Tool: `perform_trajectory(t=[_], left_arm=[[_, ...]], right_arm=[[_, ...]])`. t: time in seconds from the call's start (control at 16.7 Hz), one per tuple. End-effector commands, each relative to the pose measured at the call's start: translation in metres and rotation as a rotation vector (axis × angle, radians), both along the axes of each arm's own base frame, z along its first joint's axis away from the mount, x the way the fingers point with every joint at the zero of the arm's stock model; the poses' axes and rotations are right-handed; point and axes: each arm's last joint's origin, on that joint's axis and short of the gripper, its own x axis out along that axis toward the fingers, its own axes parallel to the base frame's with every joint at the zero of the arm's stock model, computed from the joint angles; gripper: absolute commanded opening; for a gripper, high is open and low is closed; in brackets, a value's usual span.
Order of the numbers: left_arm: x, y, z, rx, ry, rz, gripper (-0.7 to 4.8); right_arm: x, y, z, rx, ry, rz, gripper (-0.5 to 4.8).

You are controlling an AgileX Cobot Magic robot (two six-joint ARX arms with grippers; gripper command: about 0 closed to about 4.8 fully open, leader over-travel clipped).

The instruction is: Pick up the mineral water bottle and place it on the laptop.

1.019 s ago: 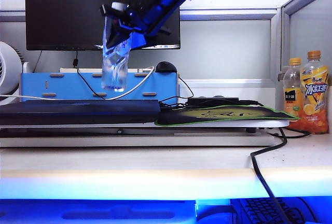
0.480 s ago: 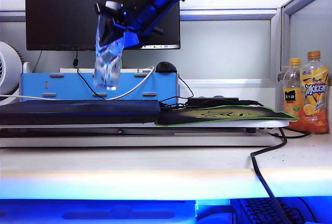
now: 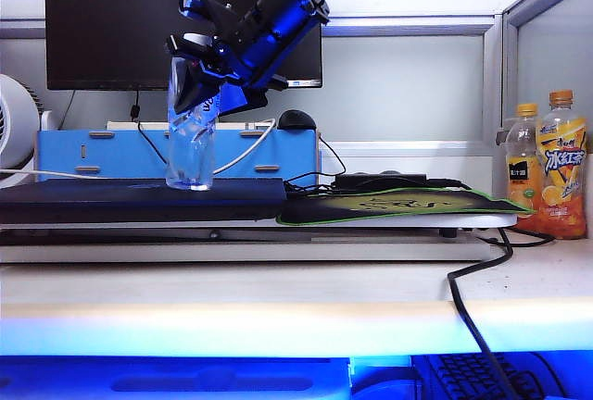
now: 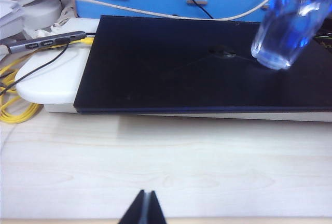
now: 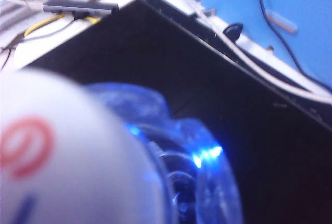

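- Exterior view: the right pincer has come down and a little leftward over the last second. It is still clamped on the upper part of the mineral water bottle, which hangs directly below it. A second ago the bottle's base was clear of the laptop; now it appears to touch the dark lid, the bottle leaning slightly. The placing looks almost done, with only the release left.
- Left wrist view: the left pincer rests low over the pale table, its jaws pressed together and holding nothing. The laptop lies well ahead of it, the bottle's base on the lid's right side.
- Right wrist view: the bottle's white cap and blue-lit shoulder fill the frame directly beneath the right pincer, with the laptop lid below them. The jaws themselves are out of frame.
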Motion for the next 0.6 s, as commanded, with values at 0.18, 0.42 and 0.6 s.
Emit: perform_trajectory(t=[0.18,0.42,0.6], left_arm=[[-0.0001,-0.0001,0.0015,0.0,-0.012,-0.003,-0.02],[-0.0001,-0.0001,0.0015,0.0,-0.012,-0.003,-0.02],[-0.0001,-0.0001,0.0015,0.0,-0.012,-0.003,-0.02]], right_arm=[[0.0019,0.0037,0.004,0.035,-0.036,0.024,0.79],[0.0031,0.0031,0.0047,0.025,-0.054,-0.014,4.14],[0.0033,0.0033,0.0056,0.031,-0.061,-0.014,4.15]])
